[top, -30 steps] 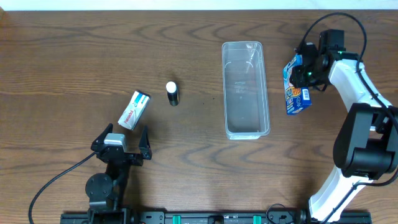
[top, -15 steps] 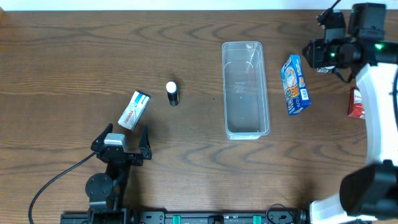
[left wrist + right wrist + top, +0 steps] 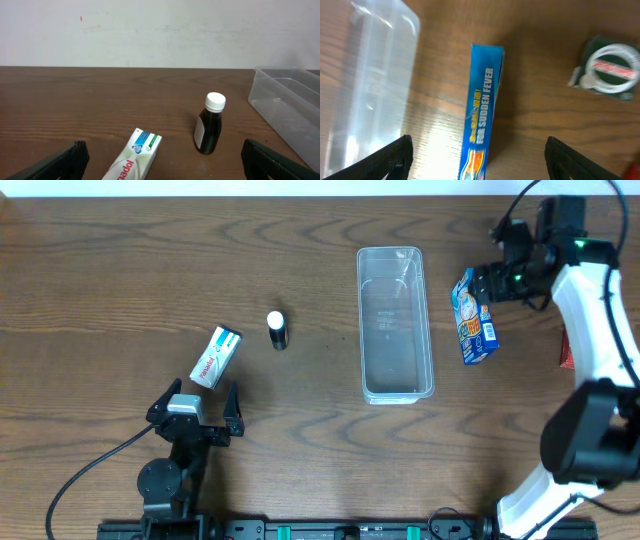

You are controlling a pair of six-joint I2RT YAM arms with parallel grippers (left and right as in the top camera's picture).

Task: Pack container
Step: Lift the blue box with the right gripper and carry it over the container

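The clear, empty container [image 3: 395, 323] lies lengthwise on the table.

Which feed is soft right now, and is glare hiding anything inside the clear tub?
Right wrist view: blurred throughout, though the blue box large print reads; a bright sheen lies on the table beside it. Left wrist view: sharp on the bottle and white carton. Overhead view: sharp; pale reflections on the container floor, which looks empty.

Red packet [image 3: 565, 350] — half behind right arm [image 3: 597, 320]; Panadol box [image 3: 134, 160] cut at bottom edge.
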